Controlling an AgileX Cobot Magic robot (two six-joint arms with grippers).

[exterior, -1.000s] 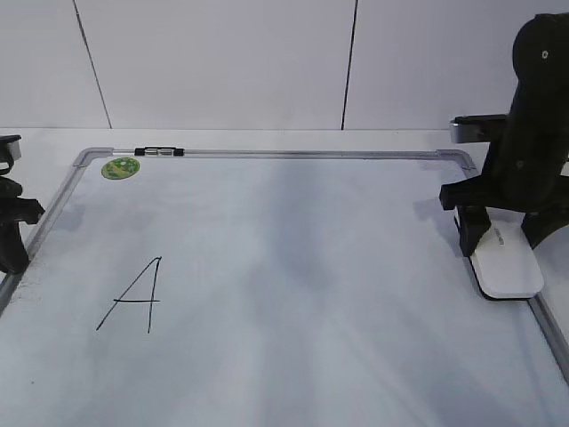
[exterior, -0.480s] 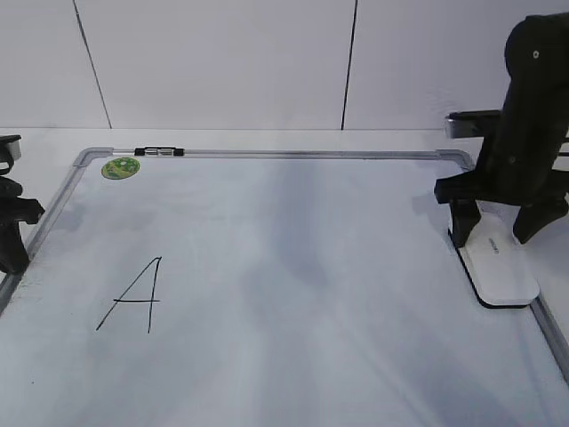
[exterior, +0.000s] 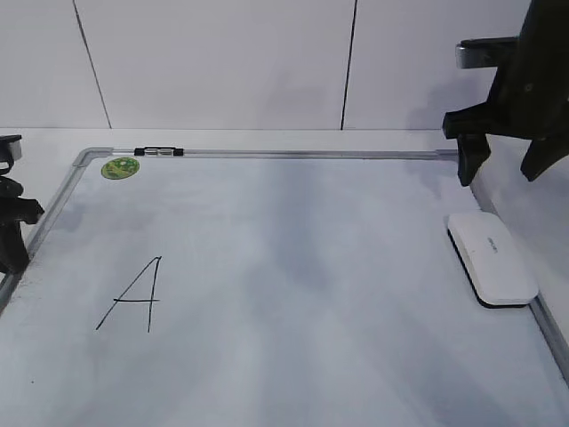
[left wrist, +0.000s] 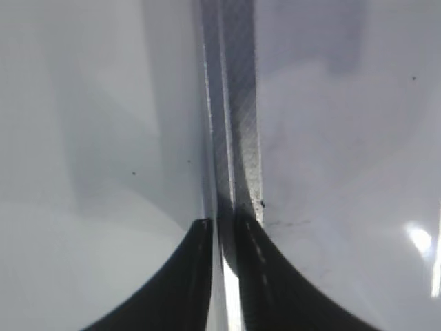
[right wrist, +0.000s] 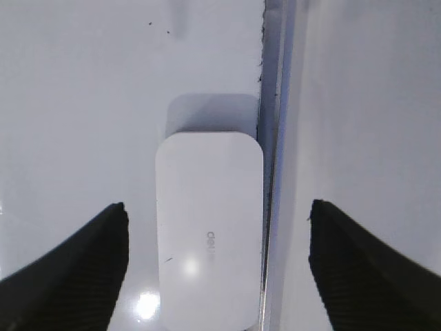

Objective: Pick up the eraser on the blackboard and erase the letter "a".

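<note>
The white eraser (exterior: 492, 258) lies flat on the blackboard (exterior: 311, 240) against its right frame, and it also shows in the right wrist view (right wrist: 209, 227). My right gripper (exterior: 500, 169) hangs open and empty above it, its fingers wide to either side (right wrist: 217, 210). My left gripper (exterior: 13, 236) is shut at the board's left frame (left wrist: 224, 234), holding nothing. An angular capital "A" (exterior: 133, 298) is written at the lower left. No lowercase "a" shows anywhere on the board.
A round green sticker (exterior: 120, 167) sits at the board's back left corner. A small black-and-silver clip (exterior: 158, 151) rests on the top frame. A white panelled wall stands behind the board.
My right gripper has lifted straight up off the eraser, which stays lying on the board by the right frame. The left arm has not moved.
</note>
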